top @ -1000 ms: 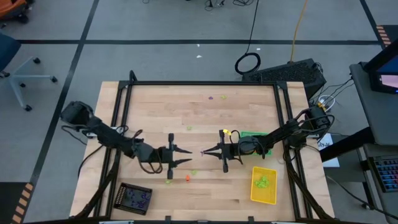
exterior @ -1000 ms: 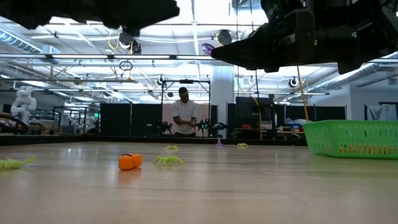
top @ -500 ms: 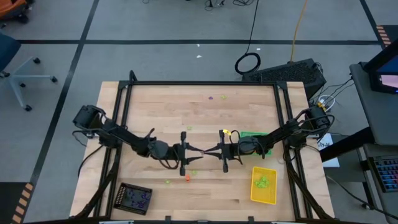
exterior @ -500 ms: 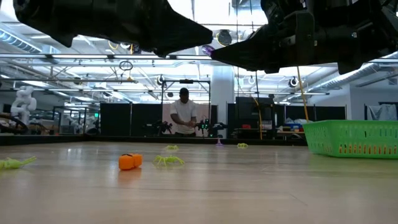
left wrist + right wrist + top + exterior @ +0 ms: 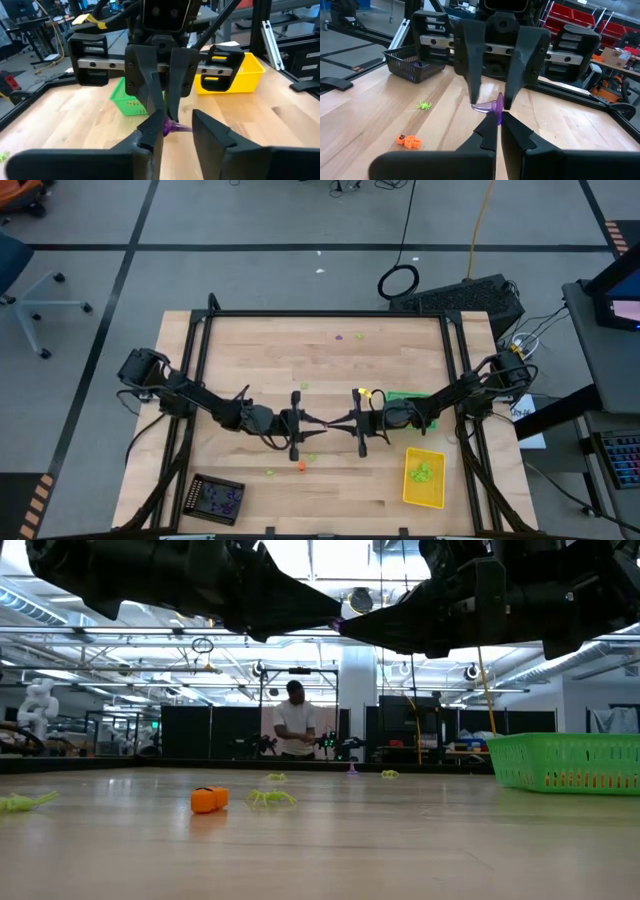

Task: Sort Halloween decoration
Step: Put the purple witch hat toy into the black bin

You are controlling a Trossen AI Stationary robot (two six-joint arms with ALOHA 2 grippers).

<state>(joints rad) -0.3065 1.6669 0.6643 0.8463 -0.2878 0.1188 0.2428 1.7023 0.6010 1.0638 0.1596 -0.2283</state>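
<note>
**Purple trinket passed fingertip to fingertip**

Mid-air above the middle of the surface (image 5: 250, 340), the right gripper (image 5: 496, 119) has its fingers clenched on a purple trinket (image 5: 491, 106). The left gripper (image 5: 172, 131) stands with fingers parted around it, not visibly pinching. It looks light, stiff and slippery; take the free end. An orange piece (image 5: 208, 799) and lime spider (image 5: 270, 797) lie below, well clear.

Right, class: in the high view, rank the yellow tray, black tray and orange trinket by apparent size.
1. yellow tray and black tray: they look about alike, so no ranking between them.
2. orange trinket, far smaller.
</note>
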